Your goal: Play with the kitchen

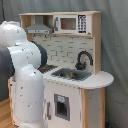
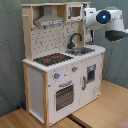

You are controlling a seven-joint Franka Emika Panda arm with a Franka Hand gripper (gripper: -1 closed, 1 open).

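The kitchen (image 2: 62, 60) is standing upright, long axis vertical, its oven door (image 2: 64, 96) facing toward the second exterior view's lower right. It is resting on a light wooden surface (image 2: 105, 107) before a grey curtain (image 1: 114, 45). White and pale wood (black-red hob (image 2: 52, 59), silver sink (image 1: 71, 74), black faucet (image 1: 83, 59)). The hand's state: cannot tell.

A light wooden surface (image 2: 107, 107) carries the kitchen here, its boards showing in both exterior views. The kitchen (image 2: 62, 70) stands upright directly on it, base flat against the wood. In the first exterior view, the surface (image 1: 4, 112) shows at the lower left, where the arm's white link stands in front of the kitchen (image 1: 75, 75).
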